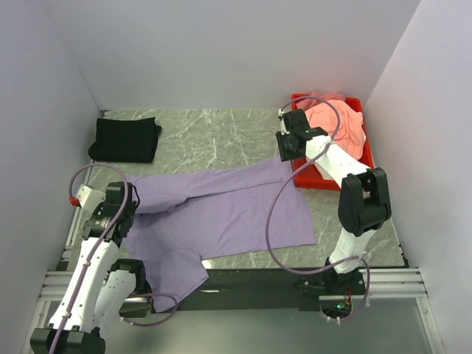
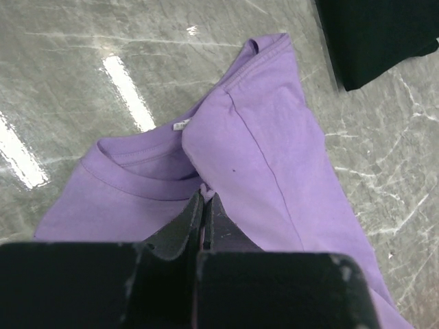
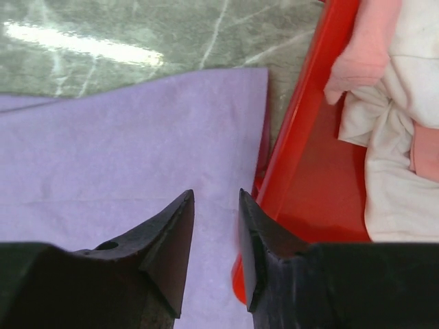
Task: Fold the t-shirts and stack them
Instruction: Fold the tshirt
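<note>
Left hand (image 2: pixel 204 199): pressed together, pinching a fold of the lavender shirt (image 2: pixel 267 144) just beside its collar.
Right hand (image 3: pixel 216 205): spread, holding nothing, over the shirt's hem corner, which lies against the red tray (image 3: pixel 302 137).
Risk, left: the pinch looks thin, so a pull may slip it or bunch the collar.
Risk, right: closing here could catch the tray rim along with the hem and drag the tray.
Lavender shirt: spread across the worktop (image 1: pixel 221 140).
Tray contents: salmon-pink shirt (image 1: pixel 346 129) and white shirt (image 3: pixel 391 192), crumpled together.
Black shirt (image 1: pixel 125 139): folded, far left, well apart.
</note>
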You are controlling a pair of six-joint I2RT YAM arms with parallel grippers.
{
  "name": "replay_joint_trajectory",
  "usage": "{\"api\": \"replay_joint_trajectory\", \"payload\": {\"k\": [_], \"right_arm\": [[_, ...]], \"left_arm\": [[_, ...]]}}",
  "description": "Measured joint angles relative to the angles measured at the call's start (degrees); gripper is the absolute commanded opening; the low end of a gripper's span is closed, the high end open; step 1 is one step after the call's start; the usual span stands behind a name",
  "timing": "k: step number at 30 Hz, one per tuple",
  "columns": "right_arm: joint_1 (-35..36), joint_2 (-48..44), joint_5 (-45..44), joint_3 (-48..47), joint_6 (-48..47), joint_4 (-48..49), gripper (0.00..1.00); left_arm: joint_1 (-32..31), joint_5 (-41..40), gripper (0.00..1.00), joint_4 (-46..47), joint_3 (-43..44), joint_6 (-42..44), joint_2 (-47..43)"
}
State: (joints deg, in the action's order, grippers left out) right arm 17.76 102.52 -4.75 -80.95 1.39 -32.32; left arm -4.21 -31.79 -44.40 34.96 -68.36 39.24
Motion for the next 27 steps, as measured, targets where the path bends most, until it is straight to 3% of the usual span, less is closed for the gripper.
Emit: {"api": "replay_joint_trajectory", "payload": {"k": [7, 13, 22, 27], "right_arm": [[3.56, -0.72, -0.33, -2.97, -0.87, -1.90, 0.45], [13.33, -2.64, 2.10, -4.20, -1.05, -1.27, 0.47], [33.51, -1.66, 11.39, -4.31, 3.02, 6.95, 0.47], [38.80, 4.90, 14.60, -7.32, 5.09, 10.16, 0.46]], "left_arm": [[0.00, 0.87, 0.00, 1.33, 0.00, 0.24, 1.18], [0.00, 2.05, 0.00, 7.13, 0.20, 1.79, 6.01], [4.31, 4.00, 0.00, 17.51, 9.55, 6.23, 25.49], [7.04, 6.58, 0.00, 21.05, 13.70, 8.31, 35.82]]}}
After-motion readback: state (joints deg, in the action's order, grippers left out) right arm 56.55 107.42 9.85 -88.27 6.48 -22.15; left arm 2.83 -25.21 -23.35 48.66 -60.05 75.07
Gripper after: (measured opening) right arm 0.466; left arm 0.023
